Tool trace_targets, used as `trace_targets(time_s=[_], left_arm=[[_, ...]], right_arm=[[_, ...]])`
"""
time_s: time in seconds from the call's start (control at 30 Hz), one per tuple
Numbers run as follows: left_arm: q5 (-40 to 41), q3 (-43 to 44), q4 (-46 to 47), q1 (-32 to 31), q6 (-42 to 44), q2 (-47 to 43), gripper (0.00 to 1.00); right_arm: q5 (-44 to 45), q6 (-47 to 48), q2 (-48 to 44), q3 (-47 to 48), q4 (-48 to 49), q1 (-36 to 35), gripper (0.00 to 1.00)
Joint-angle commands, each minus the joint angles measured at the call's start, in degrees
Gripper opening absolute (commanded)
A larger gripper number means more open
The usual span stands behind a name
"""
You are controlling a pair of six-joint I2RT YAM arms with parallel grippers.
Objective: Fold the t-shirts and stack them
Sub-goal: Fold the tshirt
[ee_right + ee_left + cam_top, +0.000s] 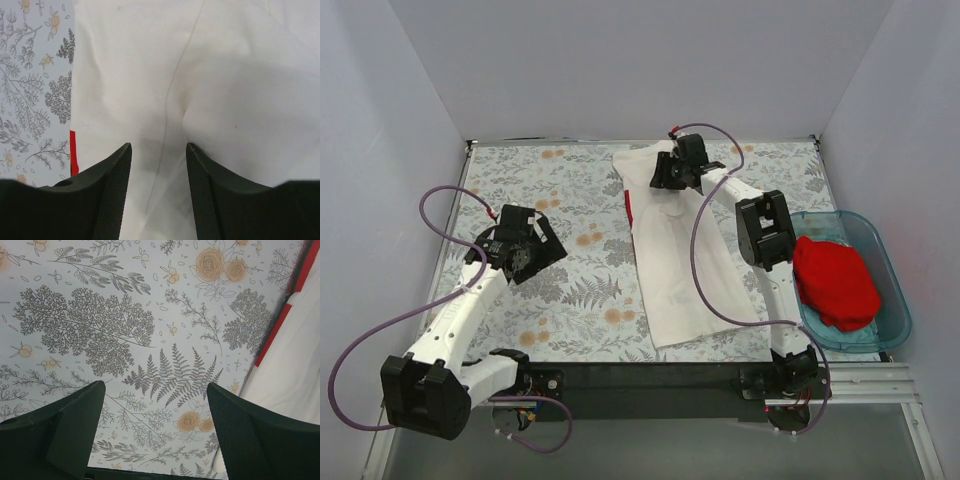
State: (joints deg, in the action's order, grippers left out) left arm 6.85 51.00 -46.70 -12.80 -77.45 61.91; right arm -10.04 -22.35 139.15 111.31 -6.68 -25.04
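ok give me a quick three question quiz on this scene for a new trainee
1. True or false: the plain red cloth t-shirt lies inside the translucent blue plastic tub.
2. Fill in: the left gripper is open above bare floral ___.
3. What lies under the right gripper? A the red t-shirt; B the long white cloth t-shirt; C the tub.
Key: 1 true; 2 tablecloth; 3 B

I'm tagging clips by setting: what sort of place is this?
Likely a robot lab test cell: plain white walls enclose a floral-covered table, left arm and right arm bolted at its edge, a blue tub holding a red t-shirt.
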Motion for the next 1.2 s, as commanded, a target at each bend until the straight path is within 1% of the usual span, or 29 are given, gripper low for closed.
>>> trace_targets(time_s=[0.0,0.07,0.1,0.17,0.2,0.23,0.27,0.3,0.33,0.37,0.47,0.5,0.53,0.6,0.63,0.7,0.83,0.93,0.97,1.13,1.17], left_arm=[[-2.54,-0.55,0.47,0.14,1.25,0.84,0.82],[-3.42,-0.29,0.64,0.14,1.42,1.46,0.82],[-3.69,-0.20,0.73,0.14,1.42,1.63,0.82],[-4.39,0.06,1.17,0.14,1.34,1.37,0.82],[-4.57,0.15,1.34,0.14,1.34,1.28,0.82],[-5.00,0.06,1.61,0.14,1.25,1.20,0.82],[-5.35,0.06,2.13,0.14,1.16,1.11,0.82],[-5.71,-0.11,2.31,0.14,1.16,1.19,0.82],[-6.23,-0.20,2.40,0.14,1.16,1.37,0.82],[-6.76,-0.29,2.66,0.14,0.99,1.55,0.82],[-10.18,-0.90,3.63,-0.12,0.37,1.29,0.82],[-10.28,-1.08,3.89,-0.56,0.11,1.02,0.82],[-10.45,-1.34,3.98,-0.82,-0.07,0.58,0.82],[-10.63,-1.61,4.25,-1.35,-0.68,0.06,0.82],[-10.63,-2.13,4.33,-1.44,-0.95,-0.29,0.82],[-11.33,-2.66,4.33,-1.88,-1.65,-0.82,0.82],[-12.12,-4.42,4.33,-2.49,-2.70,-2.49,0.82],[-12.30,-5.21,4.07,-2.67,-2.97,-4.07,0.82],[-12.21,-5.21,3.81,-2.58,-3.06,-4.86,0.82],[-12.21,-4.77,2.40,-2.67,-3.23,-7.06,0.82],[-12.21,-4.77,1.97,-2.67,-3.15,-7.41,0.82]], right_arm=[[-2.08,3.88,-7.72,1.73,-0.44,0.16,0.55],[-4.45,4.68,-11.52,-2.31,-0.53,0.08,0.55],[-5.59,5.55,-15.80,-4.58,-0.96,0.08,0.55],[-5.69,6.26,-20.39,-12.40,-2.02,-0.36,0.55],[-5.86,6.87,-24.94,-15.13,-3.76,-0.62,0.55],[-5.60,8.01,-27.16,-21.16,-4.74,-1.41,0.55],[-5.25,8.63,-29.18,-24.09,-6.14,-1.94,0.54],[-5.16,9.16,-33.29,-26.90,-7.20,-2.47,0.54],[-4.55,10.12,-35.16,-30.24,-9.65,-3.95,0.54],[-3.94,10.65,-38.83,-35.49,-10.89,-4.92,0.53],[-0.60,11.54,-43.51,-44.29,-16.16,-10.02,0.50],[0.19,11.45,-45.88,-45.81,-17.57,-11.42,0.49],[1.50,10.93,-47.03,-47.13,-18.80,-14.48,0.49],[2.31,8.30,-49.58,-50.64,-21.44,-17.57,0.49],[2.74,7.42,-50.11,-51.71,-22.14,-20.46,0.48],[3.71,4.96,-50.47,-53.81,-23.82,-23.03,0.46],[4.68,3.36,-48.28,-54.09,-23.91,-29.26,0.44],[4.33,2.93,-44.15,-51.55,-24.17,-32.00,0.42],[3.98,2.84,-41.45,-50.76,-24.43,-32.53,0.42],[-1.55,3.89,-31.68,-44.43,-26.44,-35.87,0.41],[-2.17,4.33,-28.88,-41.29,-26.98,-36.48,0.41]])
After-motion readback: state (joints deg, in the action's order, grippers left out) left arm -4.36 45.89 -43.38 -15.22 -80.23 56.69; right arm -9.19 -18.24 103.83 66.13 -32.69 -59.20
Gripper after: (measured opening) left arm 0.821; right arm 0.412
